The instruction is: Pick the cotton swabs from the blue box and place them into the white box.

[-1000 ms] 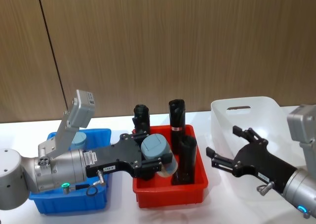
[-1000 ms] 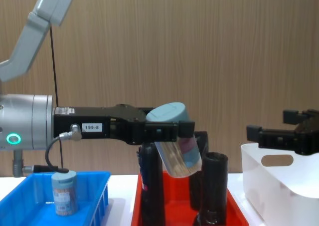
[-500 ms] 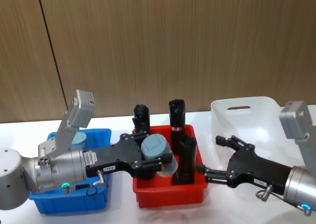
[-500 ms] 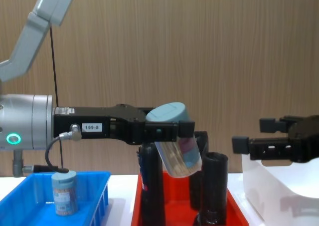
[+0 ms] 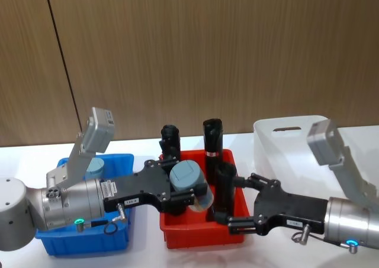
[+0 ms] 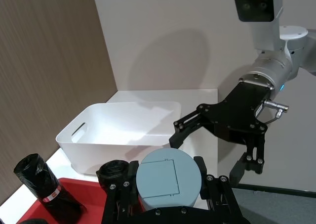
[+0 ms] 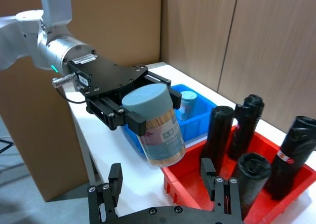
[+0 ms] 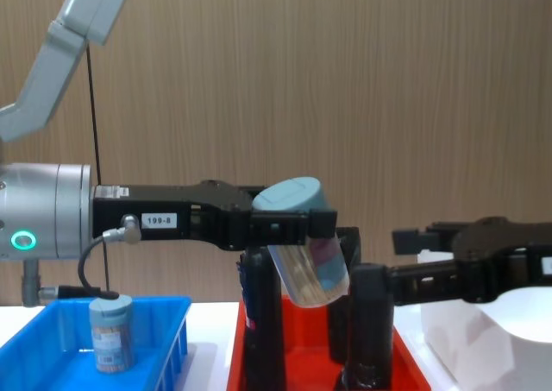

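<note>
One cotton swab jar (image 8: 304, 240) is held in the air above the red tray (image 5: 201, 229), tilted with its pale blue lid uppermost; tan sticks and a label show through the clear wall. The left gripper (image 8: 293, 227) is clamped on it just below the lid, the arm reaching in level from over the blue box (image 5: 71, 244). A second jar (image 8: 112, 332) stands upright inside the blue box, apart from the gripper. Black tubes (image 5: 212, 139) stand in the red tray, beneath and behind the held jar. The right gripper (image 5: 237, 200) sits at the red tray's right edge, between the tray and the white box (image 5: 284, 132); its jaws are spread wide and face the held jar without touching it; one finger lies close beside a black tube. The white box stands to the right of the tray.
</note>
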